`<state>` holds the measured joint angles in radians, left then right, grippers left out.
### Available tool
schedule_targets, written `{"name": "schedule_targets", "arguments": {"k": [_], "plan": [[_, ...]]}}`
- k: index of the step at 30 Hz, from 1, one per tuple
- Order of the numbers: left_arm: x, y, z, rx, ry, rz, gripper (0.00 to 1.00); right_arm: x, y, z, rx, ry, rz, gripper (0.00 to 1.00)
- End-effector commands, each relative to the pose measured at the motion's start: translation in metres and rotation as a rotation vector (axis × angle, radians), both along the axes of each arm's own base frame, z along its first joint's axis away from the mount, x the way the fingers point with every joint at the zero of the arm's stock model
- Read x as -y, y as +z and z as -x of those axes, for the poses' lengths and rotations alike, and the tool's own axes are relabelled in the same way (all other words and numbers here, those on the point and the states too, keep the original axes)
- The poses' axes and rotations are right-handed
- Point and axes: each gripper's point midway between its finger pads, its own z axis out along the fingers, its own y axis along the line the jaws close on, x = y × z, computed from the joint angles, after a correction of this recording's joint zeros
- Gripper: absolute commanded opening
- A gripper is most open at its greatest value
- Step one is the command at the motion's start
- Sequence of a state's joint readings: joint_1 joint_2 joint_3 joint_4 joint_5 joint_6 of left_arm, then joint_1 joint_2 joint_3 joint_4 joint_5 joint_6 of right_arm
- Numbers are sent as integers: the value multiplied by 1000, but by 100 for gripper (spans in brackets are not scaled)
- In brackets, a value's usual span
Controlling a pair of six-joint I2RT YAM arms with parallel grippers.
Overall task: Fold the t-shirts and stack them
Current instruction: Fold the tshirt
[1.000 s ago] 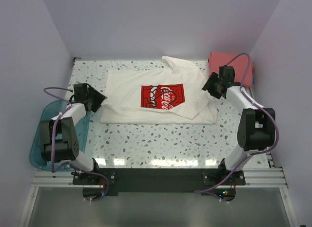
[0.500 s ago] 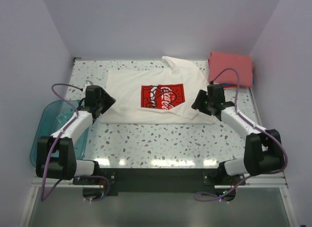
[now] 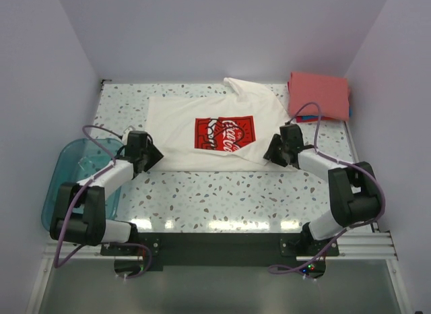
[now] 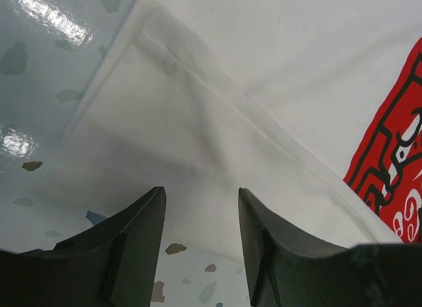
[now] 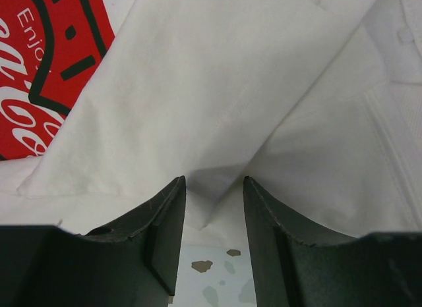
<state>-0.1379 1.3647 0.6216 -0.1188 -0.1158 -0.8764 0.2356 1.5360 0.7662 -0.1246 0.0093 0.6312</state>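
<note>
Cream-white cloth t-shirt (image 3: 202, 108) lies spread flat on the speckled table (image 3: 222, 193), its red chest print (image 3: 225, 133) reading "Enjoy" beside Coca-Cola script. At its near edge the left gripper (image 4: 201, 196) and right gripper (image 5: 214, 185) hover, jaws parted and gripping nothing. Folding looks about to begin: the right gripper must pinch the hem and lift.

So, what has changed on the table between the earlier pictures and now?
The left pincer and right pincer, both open, moved inward and back toward the robot, to the near edge of the cream-white t-shirt, one on each side. Nothing was gripped. That shirt, the folded coral-red shirt and the teal tub stayed put.
</note>
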Motion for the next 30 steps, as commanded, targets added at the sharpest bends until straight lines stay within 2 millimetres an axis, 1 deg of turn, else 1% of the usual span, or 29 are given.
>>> {"name": "schedule_targets", "arguments": {"k": [1,3,4,6,7,8,9,11,12,14,15,16,17,18,20,21,22,23,24,26,27,29,30], "plan": [[-4,0,-6,35,16,-24,52,-2,14,-25,82,-34,-15,43],[-4,-2,-5,30,16,-29,52,-2,12,-25,80,-37,-16,40],[-5,-4,-4,27,18,-29,52,-2,11,-25,79,-38,-16,33],[-5,-5,-4,25,16,-32,52,-2,12,-26,78,-41,-18,25],[-5,-5,-4,24,18,-34,52,-3,14,-27,83,-39,-19,19],[-6,-6,-3,21,17,-39,52,-3,16,-28,86,-40,-21,10],[-7,-6,-3,21,16,-42,52,-4,20,-31,94,-40,-23,6],[-7,-5,-3,23,18,-46,52,-4,26,-34,101,-36,-22,4],[-7,-5,-4,23,16,-48,52,-6,33,-40,116,-34,-26,4],[-8,-5,-4,23,17,-50,52,-7,35,-45,114,-28,-21,3],[-8,-5,-4,24,17,-49,52,-9,42,-52,129,-25,-28,2],[-8,-3,-5,28,18,-50,52,-11,44,-55,130,-20,-30,2],[-8,-4,-5,26,17,-51,52,-13,40,-58,119,-16,-27,1],[-8,-4,-5,23,17,-53,52,-14,49,-68,140,-17,-30,1],[-8,-2,-6,26,18,-52,52,-14,46,-76,133,-20,-20,1],[-8,-2,-7,26,17,-55,52,-17,55,-87,153,-18,-25,1],[-8,0,-7,28,16,-55,52,-18,55,-91,149,-16,-22,1],[-7,0,-8,29,14,-53,52,-20,50,-95,137,-12,-22,1],[-7,1,-8,30,14,-53,52,-23,57,-105,155,-9,-30,1],[-6,3,-10,37,11,-47,52,-28,58,-114,156,1,-39,0],[-6,2,-10,36,11,-45,52,-30,58,-123,160,3,-44,0],[-5,3,-12,37,7,-44,52,-34,56,-132,162,10,-42,0],[-5,3,-13,38,8,-41,52,-37,55,-141,165,13,-41,0]]}}
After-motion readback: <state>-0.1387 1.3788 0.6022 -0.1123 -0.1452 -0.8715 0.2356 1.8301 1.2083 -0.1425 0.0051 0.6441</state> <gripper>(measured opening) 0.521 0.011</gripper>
